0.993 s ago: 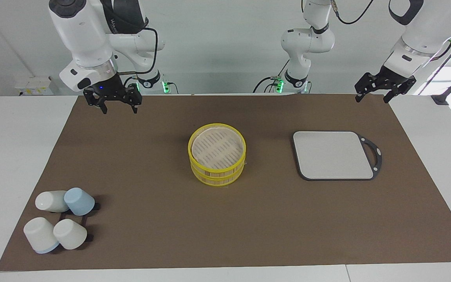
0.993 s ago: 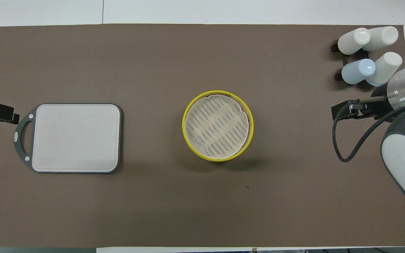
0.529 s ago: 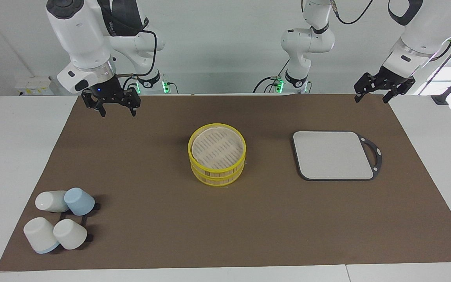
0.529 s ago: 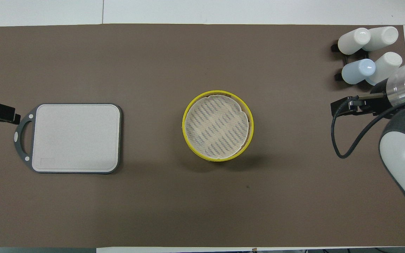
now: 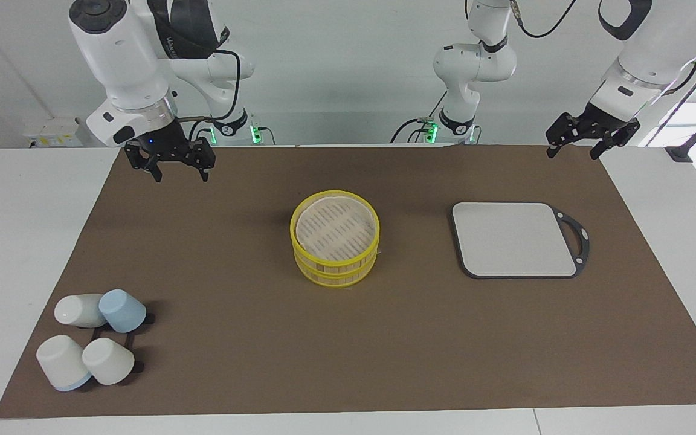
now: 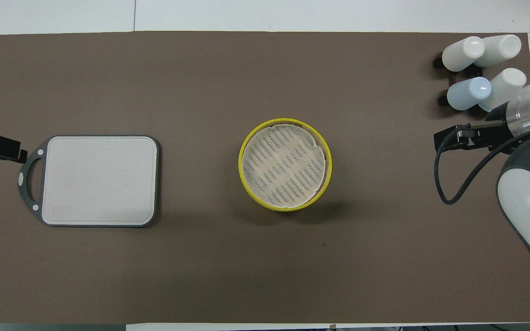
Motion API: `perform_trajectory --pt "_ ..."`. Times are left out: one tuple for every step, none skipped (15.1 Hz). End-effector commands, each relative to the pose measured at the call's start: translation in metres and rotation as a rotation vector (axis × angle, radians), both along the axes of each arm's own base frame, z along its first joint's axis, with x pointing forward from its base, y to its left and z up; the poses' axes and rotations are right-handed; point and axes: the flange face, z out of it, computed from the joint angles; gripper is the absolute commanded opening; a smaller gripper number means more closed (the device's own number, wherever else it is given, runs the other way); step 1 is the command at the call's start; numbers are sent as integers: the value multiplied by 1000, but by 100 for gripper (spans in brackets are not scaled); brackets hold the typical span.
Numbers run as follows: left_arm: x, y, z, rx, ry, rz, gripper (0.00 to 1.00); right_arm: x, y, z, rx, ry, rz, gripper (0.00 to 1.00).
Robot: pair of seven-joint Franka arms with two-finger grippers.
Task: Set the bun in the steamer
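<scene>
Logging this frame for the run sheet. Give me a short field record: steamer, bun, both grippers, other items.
steamer: steamer mid-mat, lid on
bun: not visible in either view
right gripper: right gripper open, empty, raised over the mat's robot-side edge at the right arm's end
left gripper: left gripper open, empty, raised over the mat's robot-side corner at the left arm's end
board: grey board beside the steamer toward the left arm's end, nothing on it
cups: four cups on a black rack, farther from the robots, at the right arm's end
</scene>
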Motion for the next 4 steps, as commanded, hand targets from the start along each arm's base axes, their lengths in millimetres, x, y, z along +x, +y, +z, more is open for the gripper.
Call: perform_trajectory --pt "-4 1 0 -13 -12 -12 100 1 -3 -1 16 2 14 100" --pt "-4 1 1 -13 -15 -14 100 0 -3 0 16 0 14 100" --pt "-4 1 1 -13 -14 -14 100 0 -3 0 16 0 14 100" --pt "-4 1 0 -13 -12 -14 100 0 -3 0 16 0 14 100"
